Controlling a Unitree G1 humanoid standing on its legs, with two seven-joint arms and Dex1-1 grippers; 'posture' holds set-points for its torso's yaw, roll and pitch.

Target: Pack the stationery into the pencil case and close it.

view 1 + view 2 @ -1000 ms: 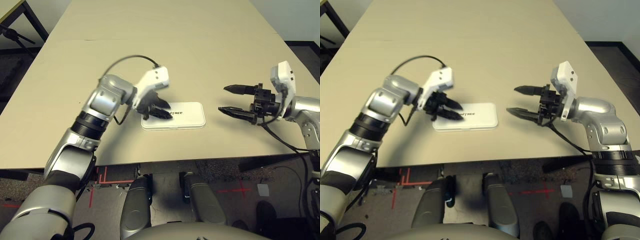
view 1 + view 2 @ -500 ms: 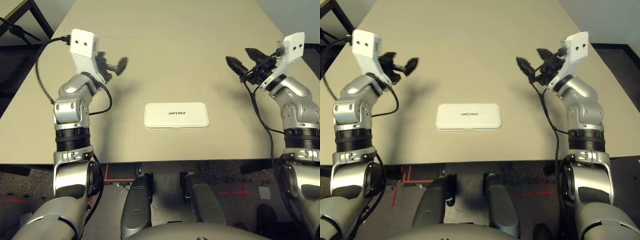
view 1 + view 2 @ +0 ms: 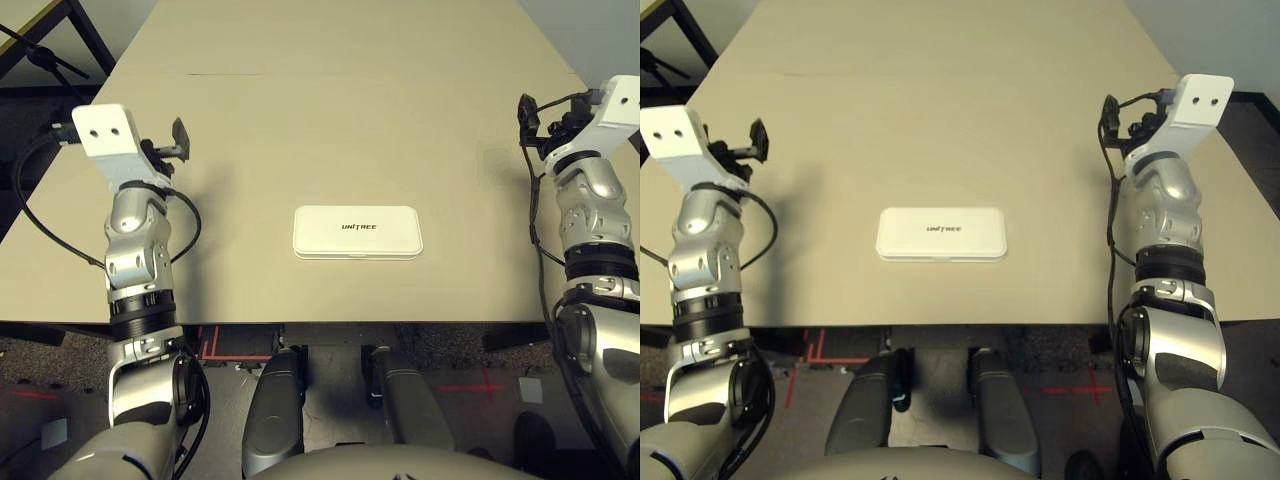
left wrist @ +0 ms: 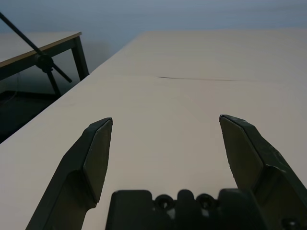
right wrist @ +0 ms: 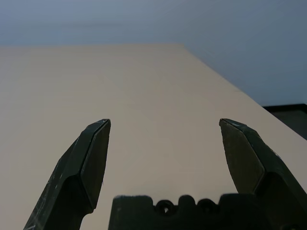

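The white pencil case (image 3: 357,232) lies flat and closed near the front edge of the tan table (image 3: 330,90). The left gripper (image 4: 165,125) and the right gripper (image 5: 164,128) are far out to each side, both spread wide and holding nothing.

Both head views look down and forward over the table (image 3: 330,120) from above its near edge — sharing the pencil case (image 3: 357,232) near the middle. Each wrist view looks low and close along its own fingers — out across bare tabletop toward the far end.
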